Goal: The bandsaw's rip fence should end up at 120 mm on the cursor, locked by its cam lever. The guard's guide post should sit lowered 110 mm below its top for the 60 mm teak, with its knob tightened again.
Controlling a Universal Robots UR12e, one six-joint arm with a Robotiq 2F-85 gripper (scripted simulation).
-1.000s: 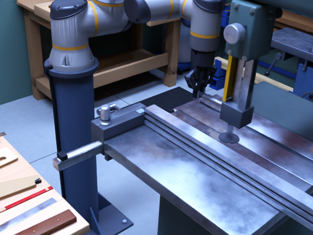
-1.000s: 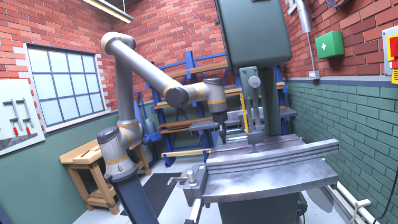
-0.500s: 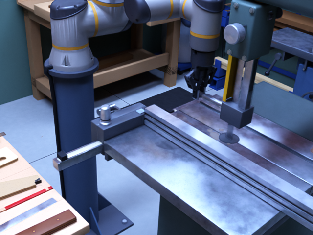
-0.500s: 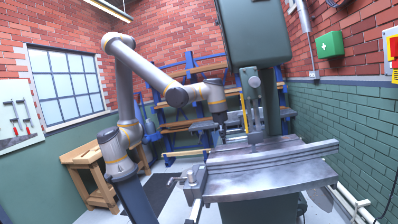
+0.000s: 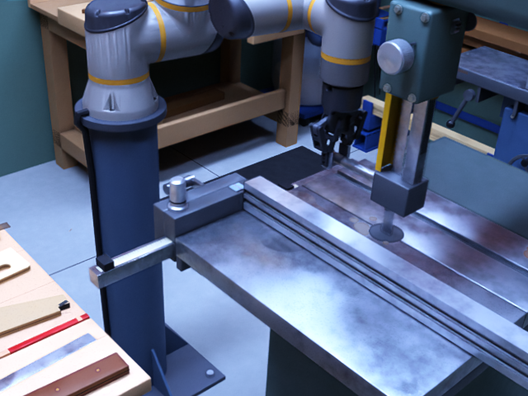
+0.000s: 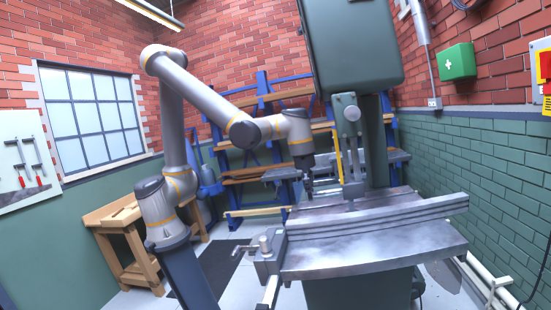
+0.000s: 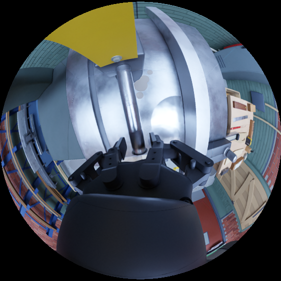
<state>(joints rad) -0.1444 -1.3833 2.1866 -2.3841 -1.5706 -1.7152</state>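
Observation:
The cam lever (image 5: 190,179) is partly hidden behind the fence head (image 5: 200,204), next to a small steel post (image 5: 177,192). The rip fence (image 5: 375,264) runs along the saw table from that head. The guide post (image 5: 416,132), with its yellow guard strip (image 5: 387,132), hangs from the green housing and ends in a grey block (image 5: 398,192) just above the table. The round lock knob (image 5: 395,56) sits on the housing's face. A steel rod (image 7: 131,104) lies on the table's far edge, reaching toward the guard. My gripper (image 7: 137,145) straddles the rod's near end (image 5: 335,160) and is open, holding nothing.
A wooden workbench (image 5: 179,98) stands behind the arm's blue pedestal (image 5: 128,238). A black floor mat (image 5: 281,166) lies by the table's far corner. A bench with templates and strips (image 5: 38,336) sits at the lower left. Blue lumber racks (image 6: 266,154) stand beyond the saw.

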